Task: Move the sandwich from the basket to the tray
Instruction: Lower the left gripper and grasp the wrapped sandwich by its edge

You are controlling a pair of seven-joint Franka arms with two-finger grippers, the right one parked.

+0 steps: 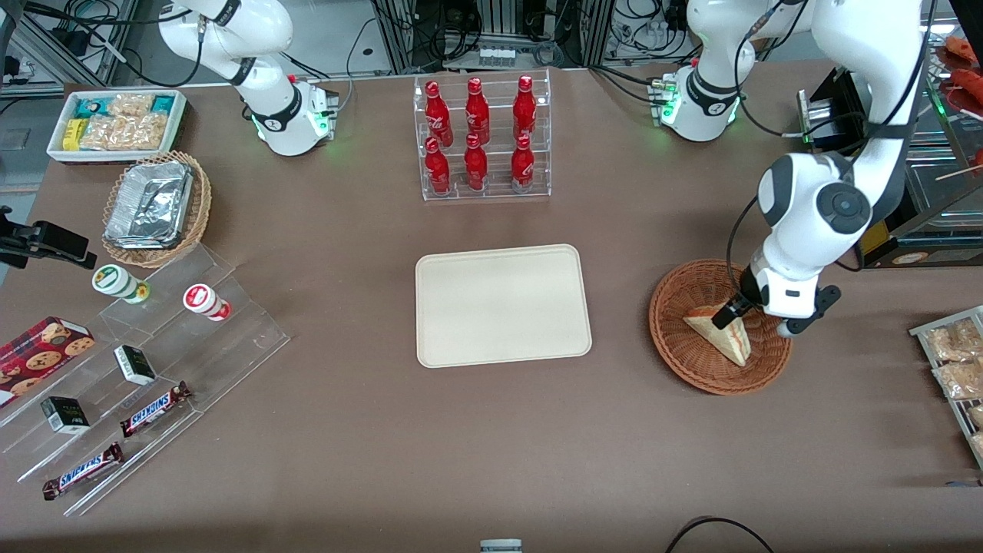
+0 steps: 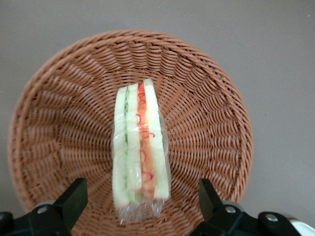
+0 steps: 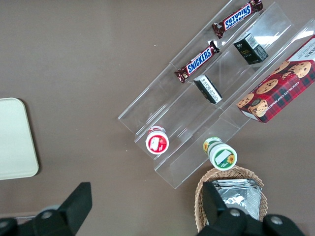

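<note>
Filling stripes of green and red-orange on the sandwich show best in the left wrist view, where its clear wrap sits between the spread, unclenched fingers of the gripper. In the front view the gripper hangs over the basket, which holds only the sandwich, lying just under the fingertips. Farther toward the parked arm's end than the basket lies the tray, holding nothing.
</note>
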